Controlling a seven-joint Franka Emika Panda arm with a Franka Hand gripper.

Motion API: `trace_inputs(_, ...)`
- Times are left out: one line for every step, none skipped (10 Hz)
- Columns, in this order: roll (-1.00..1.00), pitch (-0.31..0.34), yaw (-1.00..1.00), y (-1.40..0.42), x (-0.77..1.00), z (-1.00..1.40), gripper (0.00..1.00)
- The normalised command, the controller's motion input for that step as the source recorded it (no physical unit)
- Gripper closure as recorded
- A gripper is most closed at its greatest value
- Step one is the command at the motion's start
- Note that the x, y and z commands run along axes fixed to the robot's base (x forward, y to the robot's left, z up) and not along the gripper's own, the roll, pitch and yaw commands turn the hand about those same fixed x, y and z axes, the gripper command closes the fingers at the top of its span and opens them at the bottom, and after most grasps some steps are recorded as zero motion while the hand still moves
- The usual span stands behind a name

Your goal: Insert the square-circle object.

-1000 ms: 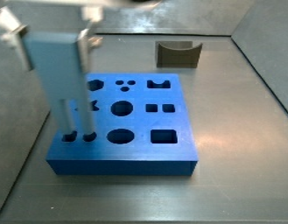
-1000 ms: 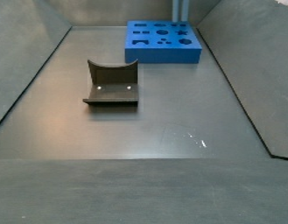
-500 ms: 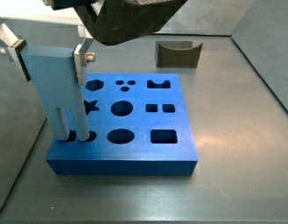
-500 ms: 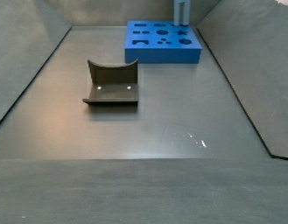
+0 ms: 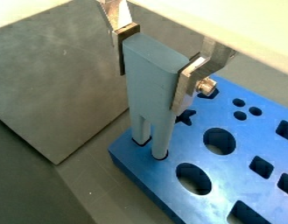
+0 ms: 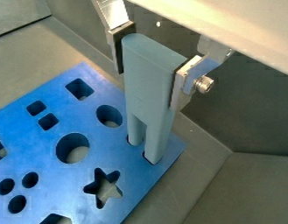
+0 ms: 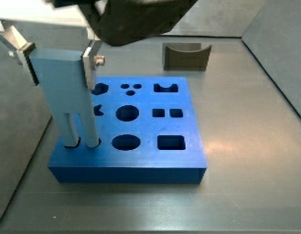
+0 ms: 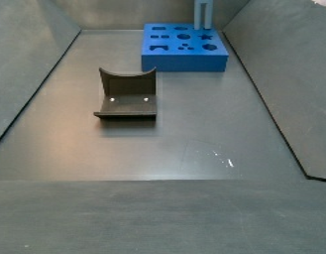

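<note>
The gripper [image 5: 161,59] is seen over a corner of the blue block [image 5: 234,153], pinching a tall pale blue piece [image 5: 150,96] between its fingers [image 5: 194,74]. The piece is held upright. In both wrist views its lower end is split into two legs, and these legs are set down into a cutout at the block's corner; how deep they go cannot be told. In a wrist view [image 6: 150,92] the same grip is shown, a silver finger [image 6: 189,74] pressed against one flat face of the piece and a second finger against the opposite face.

In a side view the gripper [image 7: 52,52] is placed above the near left corner of the block [image 7: 140,155], with the piece [image 7: 67,91] standing between the silver plates. A dark part of the arm [image 7: 134,18] is seen above it. Other cutouts are visible in the block's top: a star, round holes, a square and small paired holes.

The block is seen resting on the grey bench [image 7: 238,196]. The fixture [image 7: 186,57] is seen beyond the block, well apart from it. In a side view the fixture [image 8: 126,96] is shown nearer the camera on the bench [image 8: 192,189], the block [image 8: 185,50] far behind, and only a thin strip of the piece [image 8: 204,14] rises above the block.
</note>
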Motion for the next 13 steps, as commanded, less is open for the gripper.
trace_inputs(-0.06,-0.277,-0.13,0.0,-0.02,-0.46,1.0)
trace_inputs(-0.04,-0.377,-0.11,0.0,-0.17,-0.48,1.0)
trace_inputs(-0.03,-0.379,-0.1,0.0,-0.17,-0.48,1.0)
trace_inputs(-0.04,-0.436,-0.06,0.0,-0.2,-0.37,1.0)
trace_inputs(0.12,-0.214,-0.06,-0.04,-0.02,-0.42,1.0)
trace_inputs(0.17,-0.067,-0.01,-0.02,0.0,-0.5,1.0)
trace_inputs(0.23,0.0,0.0,-0.01,0.05,-0.45,1.0)
trace_inputs(0.32,0.03,0.0,-0.09,0.07,-0.39,1.0)
trace_inputs(0.39,0.066,0.0,-0.16,0.17,-0.42,1.0)
trace_inputs(0.27,0.076,0.0,-0.08,0.17,-0.42,1.0)
trace_inputs(0.0,0.0,0.0,0.0,0.0,-0.19,1.0)
trace_inputs(0.0,0.019,0.0,0.0,0.06,-0.01,1.0)
trace_inputs(0.04,0.011,0.0,-0.03,0.0,0.0,1.0)
